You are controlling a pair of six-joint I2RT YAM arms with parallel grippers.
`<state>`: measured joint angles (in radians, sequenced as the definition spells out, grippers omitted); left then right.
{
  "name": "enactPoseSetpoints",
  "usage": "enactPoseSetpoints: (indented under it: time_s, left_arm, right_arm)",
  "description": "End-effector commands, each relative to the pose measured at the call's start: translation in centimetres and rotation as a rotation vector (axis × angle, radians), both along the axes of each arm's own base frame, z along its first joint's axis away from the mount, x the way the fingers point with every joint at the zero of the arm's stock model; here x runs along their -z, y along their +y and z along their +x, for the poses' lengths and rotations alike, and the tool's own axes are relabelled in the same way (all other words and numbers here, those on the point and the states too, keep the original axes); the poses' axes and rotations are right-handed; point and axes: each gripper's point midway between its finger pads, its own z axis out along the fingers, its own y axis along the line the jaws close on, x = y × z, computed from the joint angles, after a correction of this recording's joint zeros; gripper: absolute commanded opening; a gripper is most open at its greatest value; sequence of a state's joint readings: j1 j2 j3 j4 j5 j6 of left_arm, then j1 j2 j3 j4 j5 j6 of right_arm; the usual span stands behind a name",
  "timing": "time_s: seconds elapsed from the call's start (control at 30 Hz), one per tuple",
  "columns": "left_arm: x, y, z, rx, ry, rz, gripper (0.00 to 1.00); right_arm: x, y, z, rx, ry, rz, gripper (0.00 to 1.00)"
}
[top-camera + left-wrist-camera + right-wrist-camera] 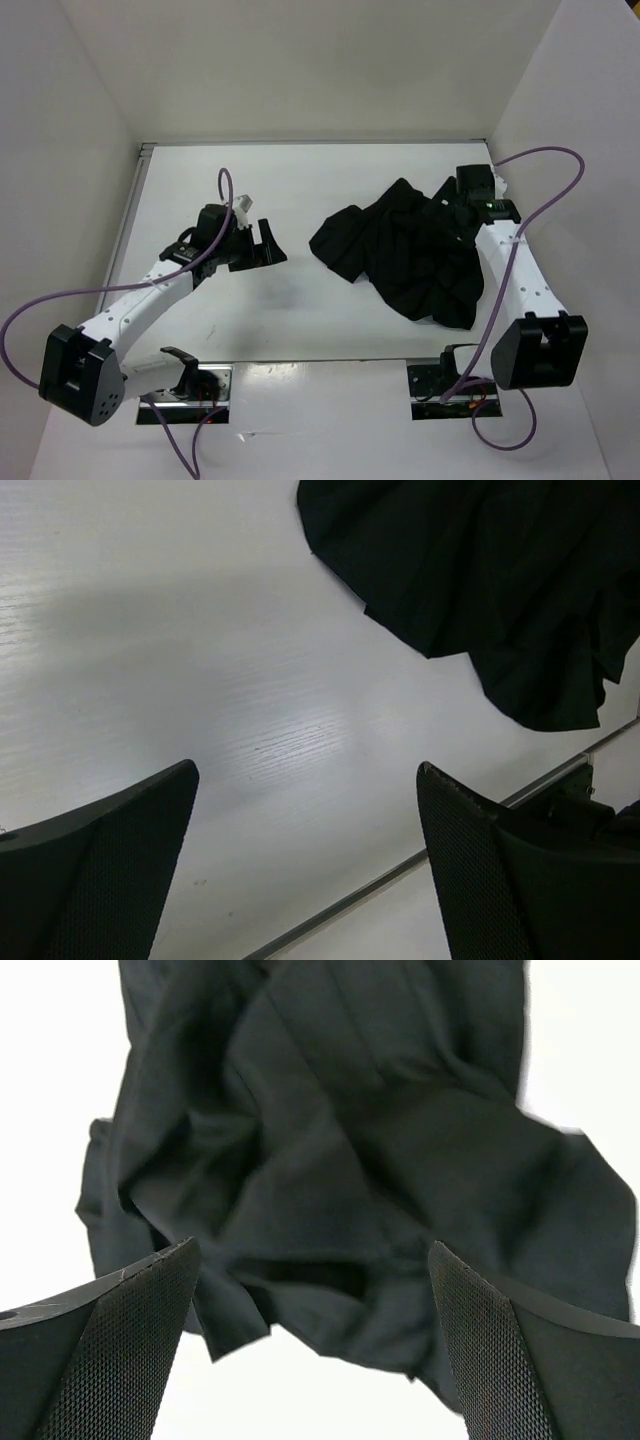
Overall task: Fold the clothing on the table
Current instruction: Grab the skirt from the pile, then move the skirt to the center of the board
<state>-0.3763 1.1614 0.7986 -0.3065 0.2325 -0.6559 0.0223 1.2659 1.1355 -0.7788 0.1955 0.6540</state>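
The clothing point(410, 255) is a crumpled black garment with pleat-like ridges, lying right of centre on the white table point(300, 190). My left gripper point(268, 243) hovers open to its left, apart from it. In the left wrist view the left gripper point(306, 767) has only bare table between its fingers, and the clothing point(480, 580) lies beyond at upper right. My right gripper point(452, 195) is over the garment's far right edge. In the right wrist view the right gripper point(312, 1248) stands open above the clothing point(350, 1140), with nothing held.
White walls enclose the table on the left, back and right. A thin metal edge strip point(400, 865) runs along the near side, and another point(133, 215) along the left. The arm bases point(85, 375) point(540, 350) and purple cables point(555, 160) occupy the near corners.
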Motion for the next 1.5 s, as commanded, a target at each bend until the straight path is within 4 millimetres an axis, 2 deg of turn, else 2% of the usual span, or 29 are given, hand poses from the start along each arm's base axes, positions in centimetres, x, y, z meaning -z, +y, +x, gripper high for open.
enactPoseSetpoints:
  time_s: [0.0, 0.07, 0.17, 0.3, 0.37, 0.43, 0.47, 0.5, 0.53, 0.57, 0.6, 0.67, 0.73, 0.77, 0.8, 0.83, 0.93, 1.0, 1.03, 1.1, 1.13, 1.17, 1.2, 1.23, 1.27, 1.3, 1.33, 1.37, 1.47]
  left_arm:
    - [-2.9, -1.0, 1.4, 0.052, -0.096, -0.039, 0.96]
    - [-2.6, -1.1, 1.3, 0.066, -0.089, -0.037, 0.96]
    - [-2.3, -1.5, 1.1, 0.082, -0.078, -0.04, 0.96]
    - [-2.2, -1.4, 0.7, 0.082, -0.072, -0.038, 0.96]
    - [-2.1, -1.4, 0.6, 0.076, -0.059, -0.04, 0.96]
    - [-2.0, -1.3, 0.3, 0.076, -0.059, -0.04, 0.96]
    - [-2.3, -1.3, 0.3, 0.07, -0.063, -0.05, 0.96]
    - [-1.8, -1.2, 0.1, 0.07, -0.052, -0.046, 0.96]
    - [-2.0, -1.1, 0.1, 0.063, -0.062, -0.043, 0.96]
    - [-1.7, -1.0, 0.0, 0.056, -0.048, -0.046, 0.96]
    - [-1.7, -1.0, 0.0, 0.056, -0.048, -0.046, 0.96]
    - [-2.0, -1.0, -0.1, 0.056, -0.058, -0.05, 0.96]
    - [-2.0, -1.0, -0.1, 0.056, -0.058, -0.05, 0.96]
    - [-2.0, -1.0, -0.1, 0.056, -0.058, -0.05, 0.96]
    - [-2.0, -1.1, -0.1, 0.05, -0.053, -0.055, 0.96]
    - [-1.9, -1.1, 0.1, 0.05, -0.053, -0.055, 0.96]
    - [-1.6, -1.1, 0.2, 0.037, -0.041, -0.053, 0.96]
    - [-1.5, -1.2, 0.4, 0.031, -0.036, -0.058, 0.96]
    - [-1.5, -1.2, 0.4, 0.031, -0.036, -0.058, 0.96]
    - [-1.2, -1.3, 0.3, 0.038, -0.024, -0.06, 0.96]
    - [-1.0, -1.3, 0.4, 0.031, -0.009, -0.063, 0.96]
    - [-1.0, -1.3, 0.4, 0.031, -0.009, -0.063, 0.96]
    - [-1.0, -1.3, 0.4, 0.031, -0.009, -0.063, 0.96]
    - [-0.9, -1.3, 0.5, 0.017, -0.006, -0.063, 0.96]
    - [-1.1, -1.2, 0.2, 0.017, -0.004, -0.063, 0.96]
    - [-0.6, -0.8, 0.3, 0.001, -0.001, -0.047, 0.96]
    - [-0.7, -0.8, 0.1, -0.006, 0.006, -0.052, 0.96]
    - [-0.7, -0.5, 0.0, -0.017, 0.006, -0.042, 0.96]
    - [-0.8, 0.1, 0.0, -0.044, 0.005, -0.017, 0.96]
  right_arm:
    - [-0.5, -0.5, 4.0, 0.011, -0.101, 0.027, 1.0]
    - [1.3, -1.6, 5.3, 0.036, -0.05, 0.045, 1.0]
    - [3.0, -2.0, 6.7, 0.039, -0.007, 0.041, 0.97]
    - [6.8, -0.9, 7.5, -0.005, 0.099, 0.074, 0.95]
    - [7.8, 0.3, 7.4, -0.043, 0.127, 0.079, 0.89]
    - [9.9, 0.9, 6.9, -0.058, 0.171, 0.089, 0.82]
    - [10.6, 1.3, 6.6, -0.078, 0.192, 0.104, 0.66]
    - [11.7, 1.4, 6.1, -0.082, 0.224, 0.113, 0.55]
    - [11.7, 1.6, 6.1, -0.087, 0.224, 0.121, 0.43]
    - [11.6, 2.0, 6.3, -0.099, 0.215, 0.14, 0.19]
    - [11.5, 2.3, 6.2, -0.117, 0.215, 0.149, 0.12]
    - [7.6, 3.7, 7.6, -0.198, 0.093, 0.153, 0.0]
    - [2.8, 7.6, 8.4, -0.33, -0.043, 0.135, 0.0]
    - [-2.9, 11.0, 8.2, -0.454, -0.185, 0.107, 0.0]
    - [-6.3, 12.9, 7.9, -0.521, -0.275, 0.103, 0.0]
    - [-12.7, 14.6, 7.2, -0.601, -0.438, 0.079, 0.0]
    - [-21.3, 18.8, 3.8, -0.752, -0.645, 0.085, 0.0]
    - [-23.6, 19.2, 1.9, -0.797, -0.695, 0.101, 0.0]
    - [-23.3, 19.7, 0.9, -0.842, -0.682, 0.13, 0.0]
    - [-20.8, 20.1, -0.7, -0.88, -0.593, 0.176, 0.0]
    - [-17.1, 20.4, -1.4, -0.899, -0.481, 0.213, 0.11]
    - [-13.8, 20.2, -2.6, -0.897, -0.359, 0.236, 0.29]
    - [-11.2, 20.1, -3.5, -0.885, -0.269, 0.26, 0.38]
    - [-7.1, 19.4, -4.8, -0.856, -0.14, 0.267, 0.47]
    - [-5.4, 18.8, -5.6, -0.821, -0.08, 0.262, 0.52]
    - [-4.0, 17.9, -6.6, -0.783, -0.02, 0.254, 0.52]
    - [-4.1, 17.3, -7.1, -0.742, -0.024, 0.251, 0.52]
    - [-4.0, 15.9, -6.6, -0.672, -0.031, 0.193, 0.55]
    - [-6.4, 13.9, -5.6, -0.558, -0.096, 0.118, 0.58]
